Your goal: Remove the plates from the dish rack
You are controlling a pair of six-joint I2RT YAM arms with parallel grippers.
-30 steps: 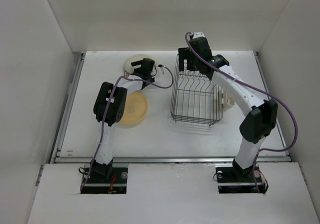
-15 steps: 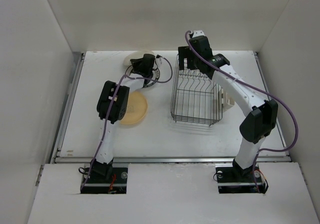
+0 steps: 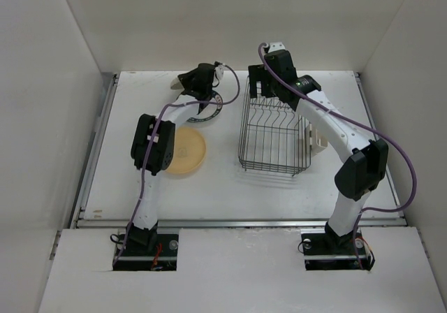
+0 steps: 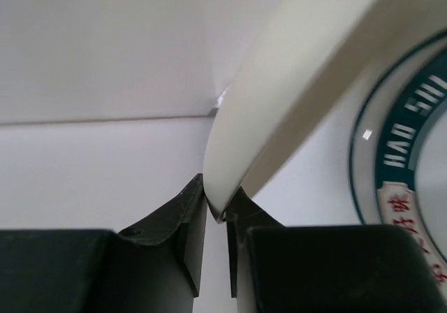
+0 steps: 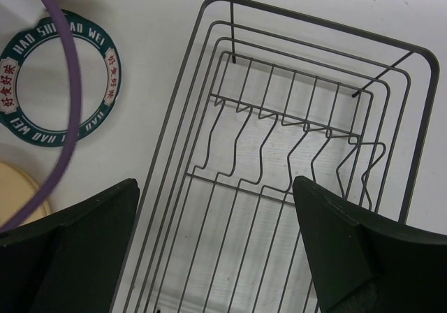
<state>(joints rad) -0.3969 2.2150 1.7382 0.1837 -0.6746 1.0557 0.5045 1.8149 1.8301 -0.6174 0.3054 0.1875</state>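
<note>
The black wire dish rack [image 3: 274, 135] stands right of centre, and the right wrist view shows the rack [image 5: 293, 152] holding no plates. My right gripper [image 3: 264, 84] hovers open over the rack's far end, its jaws [image 5: 216, 257] wide apart. My left gripper [image 3: 199, 81] is shut on the rim of a cream plate [image 4: 293, 82], pinched edge-on and tilted up; only a sliver of the cream plate [image 3: 177, 84] shows from above. Below it lies a white plate with a dark lettered ring [image 3: 209, 114], also in both wrist views [image 4: 401, 152] [image 5: 105, 54]. A yellow plate [image 3: 185, 151] lies flat to the front.
A beige plastic holder [image 3: 318, 140] hangs on the rack's right side. A purple cable [image 5: 66, 117] crosses the right wrist view. White walls close in the table on three sides, and a metal rail [image 3: 237, 222] runs along the near edge.
My left gripper shut on the cream plate's rim and lifted it toward the back wall, tilting it up and uncovering the ringed plate. The right arm has not moved.
</note>
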